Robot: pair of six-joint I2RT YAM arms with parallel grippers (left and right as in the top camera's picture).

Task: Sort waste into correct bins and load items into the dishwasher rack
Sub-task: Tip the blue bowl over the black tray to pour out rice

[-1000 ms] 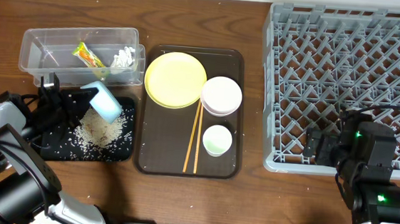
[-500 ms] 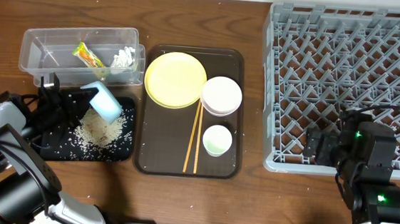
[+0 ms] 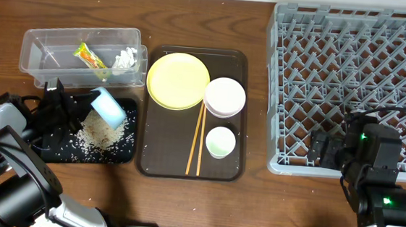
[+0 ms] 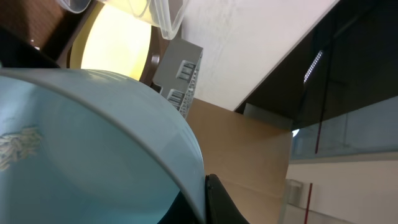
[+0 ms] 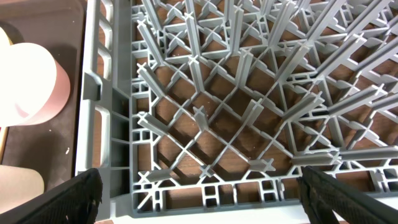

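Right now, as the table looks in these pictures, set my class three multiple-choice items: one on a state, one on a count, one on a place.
1. The light blue bowl is: A standing upright on its own; B held tilted over the black tray by the left gripper; C stacked under another bowl.
2. How many round dishes sit on the brown serving tray? A one; B five; C three.
3. The snack wrapper lies: A in the clear box; B in the black tray; C on the brown serving tray.
Answers: 1 B, it hangs slanted above the rice; 2 C, yellow plate, white-pink bowl, green cup; 3 A, it shows inside the clear walls.
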